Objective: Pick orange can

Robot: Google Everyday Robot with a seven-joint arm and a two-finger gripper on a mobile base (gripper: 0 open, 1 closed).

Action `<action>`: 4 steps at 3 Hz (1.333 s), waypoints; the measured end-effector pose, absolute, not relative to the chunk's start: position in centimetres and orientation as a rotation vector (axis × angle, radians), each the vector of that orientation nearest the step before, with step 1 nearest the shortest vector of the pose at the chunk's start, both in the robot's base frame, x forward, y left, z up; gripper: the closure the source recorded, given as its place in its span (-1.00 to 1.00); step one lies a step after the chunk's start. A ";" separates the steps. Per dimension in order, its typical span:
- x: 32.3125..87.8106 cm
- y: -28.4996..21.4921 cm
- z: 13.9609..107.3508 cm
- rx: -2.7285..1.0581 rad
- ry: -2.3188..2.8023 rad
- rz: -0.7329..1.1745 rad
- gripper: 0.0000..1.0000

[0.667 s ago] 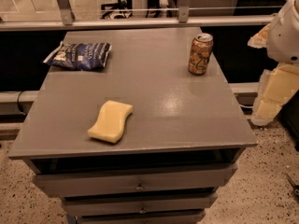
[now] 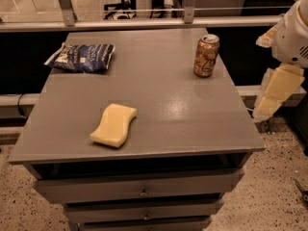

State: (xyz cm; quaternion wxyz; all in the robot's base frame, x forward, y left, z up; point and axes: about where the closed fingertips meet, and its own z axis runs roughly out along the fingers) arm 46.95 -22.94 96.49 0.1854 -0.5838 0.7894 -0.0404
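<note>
Gripper (image 2: 274, 93) at right, orange can (image 2: 206, 55) leftward — apart

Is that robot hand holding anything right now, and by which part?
Nothing is held. The gripper hangs beside the table; the orange can stands on it, apart from the gripper.

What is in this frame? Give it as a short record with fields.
surface: grey cabinet with drawers
can: orange, upright, far right of the top
sponge: yellow, near the front, left of centre
bag: blue, lying flat at the far left
gripper: off the cabinet's right edge, apart from the can
task state: can not yet grasped
</note>
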 end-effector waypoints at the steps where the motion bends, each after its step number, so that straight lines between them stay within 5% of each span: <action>1: 51.4 -24.1 94.3 -1.563 2.186 -0.086 -1.00; 4: 66.6 -21.3 90.6 -1.197 1.920 0.234 -1.00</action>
